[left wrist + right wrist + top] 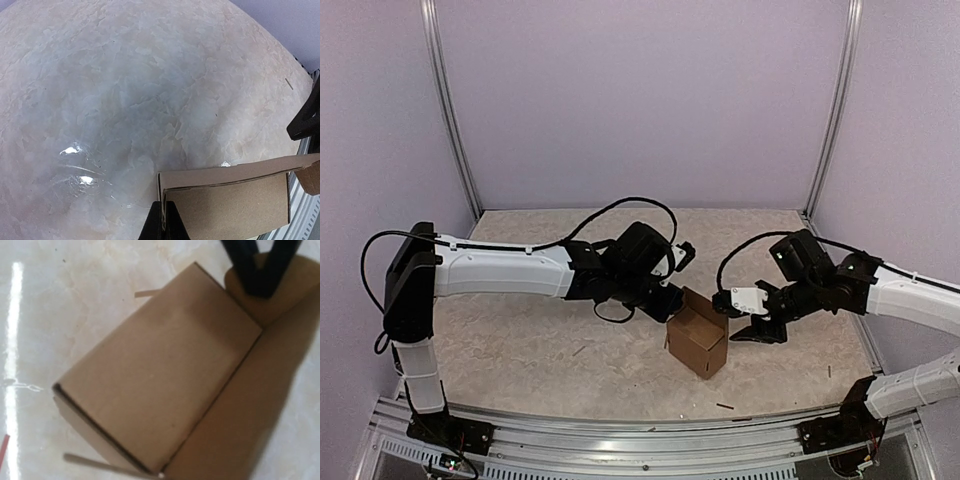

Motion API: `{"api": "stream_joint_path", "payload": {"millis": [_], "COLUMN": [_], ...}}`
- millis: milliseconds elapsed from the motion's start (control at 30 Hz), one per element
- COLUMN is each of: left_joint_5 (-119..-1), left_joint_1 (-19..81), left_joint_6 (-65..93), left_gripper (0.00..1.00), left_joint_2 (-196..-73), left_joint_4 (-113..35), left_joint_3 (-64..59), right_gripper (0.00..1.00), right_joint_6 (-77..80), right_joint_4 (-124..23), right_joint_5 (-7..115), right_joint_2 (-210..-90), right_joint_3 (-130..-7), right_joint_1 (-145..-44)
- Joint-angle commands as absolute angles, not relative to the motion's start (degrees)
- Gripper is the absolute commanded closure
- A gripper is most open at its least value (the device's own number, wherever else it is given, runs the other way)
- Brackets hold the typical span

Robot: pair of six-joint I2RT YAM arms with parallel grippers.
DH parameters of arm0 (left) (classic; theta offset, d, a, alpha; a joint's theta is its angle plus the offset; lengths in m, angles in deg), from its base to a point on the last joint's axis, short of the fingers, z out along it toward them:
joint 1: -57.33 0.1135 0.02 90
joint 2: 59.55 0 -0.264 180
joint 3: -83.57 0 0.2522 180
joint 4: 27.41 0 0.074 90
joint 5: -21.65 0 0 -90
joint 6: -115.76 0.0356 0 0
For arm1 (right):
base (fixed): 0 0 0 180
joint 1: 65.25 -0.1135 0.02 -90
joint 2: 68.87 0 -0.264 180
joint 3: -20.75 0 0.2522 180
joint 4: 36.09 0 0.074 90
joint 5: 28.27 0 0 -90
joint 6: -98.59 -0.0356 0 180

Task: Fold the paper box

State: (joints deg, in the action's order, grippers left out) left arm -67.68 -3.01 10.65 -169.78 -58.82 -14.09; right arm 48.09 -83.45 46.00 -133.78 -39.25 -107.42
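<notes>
Pinching the paper box (pixel 698 342) at its far-left corner, the left gripper (pixel 669 306) is closed on cardboard.

The box is held above the mottled table (pixel 520 350) between the two arms, in the near half of the surface. In the right wrist view the left gripper's fingers (pixel 245 260) meet in a narrow V on a rounded flap (pixel 295 290) at the box's far end. The right gripper (pixel 735 320) hangs just beside the box's right side, jaws apart, holding nothing. A few small dark scraps (pixel 725 406) lie on the table nearby.
</notes>
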Motion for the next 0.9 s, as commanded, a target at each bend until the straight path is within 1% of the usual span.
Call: {"api": "stream_joint_path", "payload": {"millis": [0, 267, 467, 867], "left_joint_5": [-70.1, -71.7, -72.1, -73.0], "left_joint_1": [-4.6, -5.6, -6.1, -6.5], "left_joint_6": [11.7, 12.5, 12.6, 13.0], "left_gripper": [1.00, 1.00, 1.00, 1.00], "left_joint_2": [-169.4, -170.4, -170.9, -171.0], "left_joint_4": [-60.2, -60.6, -60.3, -60.6], "left_joint_3": [-14.1, -15.3, -15.3, -15.6], "right_gripper": [0.54, 0.55, 0.58, 0.60], "right_joint_6": [46.7, 46.0, 45.1, 43.7], "right_joint_4": [-85.1, -84.6, -83.4, -82.0], "right_joint_5": [44.6, 42.0, 42.1, 43.4], "right_joint_2": [-132.7, -133.4, -135.0, -135.7], "right_joint_3": [-41.1, -41.1, -41.0, -40.5], "right_joint_1": [-106.7, -106.6, -106.6, -106.6]}}
